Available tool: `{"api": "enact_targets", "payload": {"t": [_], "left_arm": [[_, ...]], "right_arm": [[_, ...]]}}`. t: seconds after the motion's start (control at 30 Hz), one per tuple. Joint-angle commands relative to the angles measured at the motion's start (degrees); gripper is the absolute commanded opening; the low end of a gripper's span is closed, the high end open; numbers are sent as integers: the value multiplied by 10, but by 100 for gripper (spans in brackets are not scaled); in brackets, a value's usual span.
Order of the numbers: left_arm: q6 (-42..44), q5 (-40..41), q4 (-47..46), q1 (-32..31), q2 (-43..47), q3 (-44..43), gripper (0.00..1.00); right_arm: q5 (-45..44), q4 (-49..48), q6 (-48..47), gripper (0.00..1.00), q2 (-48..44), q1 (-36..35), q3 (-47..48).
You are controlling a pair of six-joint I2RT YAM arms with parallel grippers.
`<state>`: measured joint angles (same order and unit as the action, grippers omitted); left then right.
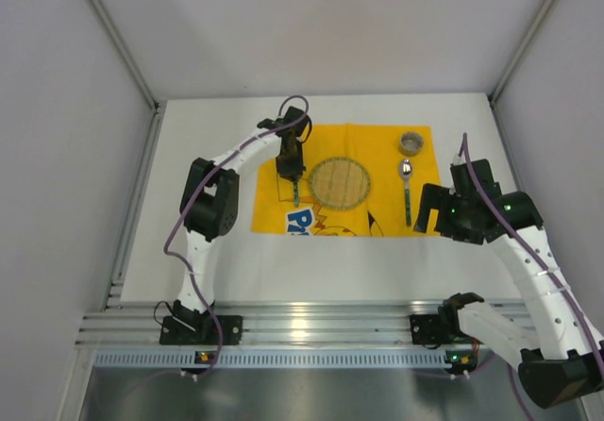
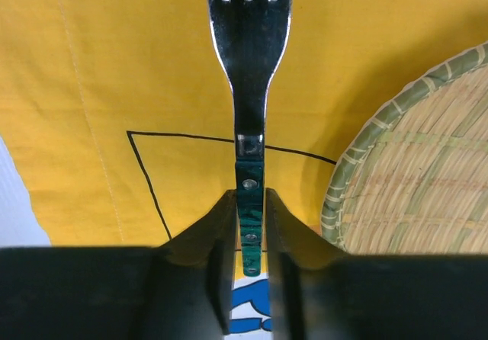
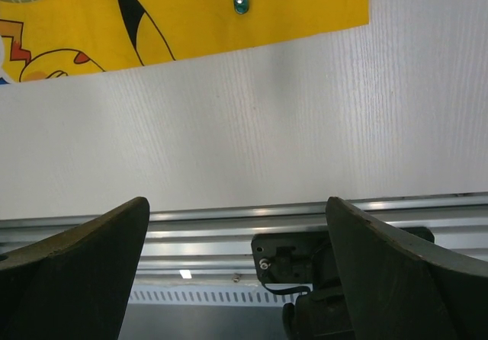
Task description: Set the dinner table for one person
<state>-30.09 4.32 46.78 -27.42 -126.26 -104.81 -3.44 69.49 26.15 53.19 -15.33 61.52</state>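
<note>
Left tool [image 2: 250, 203]: opening around the fork [image 2: 248, 65] handle, over the yellow placemat [image 2: 91, 65], beside the woven plate [image 2: 427, 180].
Right tool [image 3: 236, 203]: spread wide, above the white surface [image 3: 229, 126].

Top camera looks down on the dinner table [image 1: 330, 261]; both close wrist views share the placemat [image 2: 91, 88].

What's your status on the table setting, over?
Left gripper opening around fork, over the placemat beside the woven plate. Right gripper open, empty, over bare table. Spoon and cup right of plate. Nothing blocking.
</note>
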Motion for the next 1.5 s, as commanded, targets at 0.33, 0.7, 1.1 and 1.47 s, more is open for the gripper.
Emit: {"api": "enact_targets", "payload": {"t": [0.33,0.7,1.1,1.47], "left_arm": [[62,24,-4,43,78,-18,46],[91,-67,-38,191,63,24,36],[123,-230,-76,206,-10,26,35],[125,-261,-75,206,-70,9,20]], "right_arm": [[-15,-20,9,100,7,-8,-3],[-26,-22,31,100,21,-7,-2],[-32,-43,50,100,80,-7,12],[-37,-71,64,100,118,-7,16]]}}
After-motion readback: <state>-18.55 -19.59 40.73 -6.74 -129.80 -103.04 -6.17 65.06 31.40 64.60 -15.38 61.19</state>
